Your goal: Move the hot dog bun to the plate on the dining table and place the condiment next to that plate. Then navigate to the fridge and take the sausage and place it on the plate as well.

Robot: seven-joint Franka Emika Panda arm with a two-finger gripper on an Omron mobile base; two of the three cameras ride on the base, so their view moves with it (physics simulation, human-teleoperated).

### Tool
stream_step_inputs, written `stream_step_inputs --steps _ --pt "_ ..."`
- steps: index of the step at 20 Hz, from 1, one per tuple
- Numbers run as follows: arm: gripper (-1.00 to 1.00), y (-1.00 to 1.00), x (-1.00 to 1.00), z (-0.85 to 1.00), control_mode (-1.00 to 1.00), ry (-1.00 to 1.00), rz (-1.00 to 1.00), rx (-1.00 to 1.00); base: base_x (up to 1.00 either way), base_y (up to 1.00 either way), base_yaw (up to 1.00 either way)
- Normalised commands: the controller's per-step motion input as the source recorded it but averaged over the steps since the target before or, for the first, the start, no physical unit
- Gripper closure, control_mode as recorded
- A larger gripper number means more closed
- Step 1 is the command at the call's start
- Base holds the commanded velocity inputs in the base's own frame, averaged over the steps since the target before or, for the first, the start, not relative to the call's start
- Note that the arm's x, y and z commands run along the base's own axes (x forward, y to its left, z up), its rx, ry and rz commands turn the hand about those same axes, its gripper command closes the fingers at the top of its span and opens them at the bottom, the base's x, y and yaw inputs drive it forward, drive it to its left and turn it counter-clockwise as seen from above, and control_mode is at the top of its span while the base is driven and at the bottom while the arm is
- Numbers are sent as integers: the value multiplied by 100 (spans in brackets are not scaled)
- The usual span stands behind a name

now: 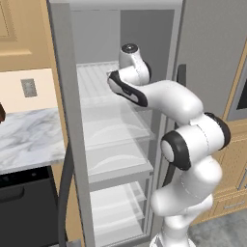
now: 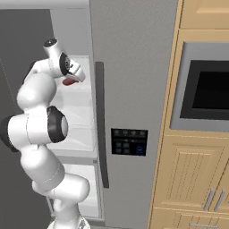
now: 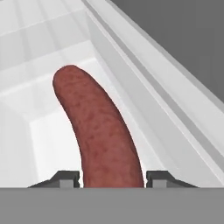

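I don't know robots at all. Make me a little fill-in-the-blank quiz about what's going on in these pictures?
1. The arm reaches into the open ____, onto a white shelf.
2. The reddish-brown food between the fingertips of the claw is a ____.
3. In the right base view, the dark panel on the closed grey door sits ____ the black oven window in height.

Missing words: fridge; sausage; below

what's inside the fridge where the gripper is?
A sausage on a white shelf, with the gripper open around its near end. The rest of that shelf looks empty.
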Motion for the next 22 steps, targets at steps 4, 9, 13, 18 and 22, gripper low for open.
stream_step_inputs --steps 4,9,13,18,22 --pt "100 9 -44 -15 -100 -20 0 0 0 0 0" --pt "100 19 -87 28 -100 -16 3 0 0 0 0" --pt "100 0 -100 86 -100 -4 11 0 0 0 0" --pt "100 -18 -100 52 -100 0 14 0 0 0 0" --pt "100 -34 -100 -9 -100 6 13 0 0 0 0"
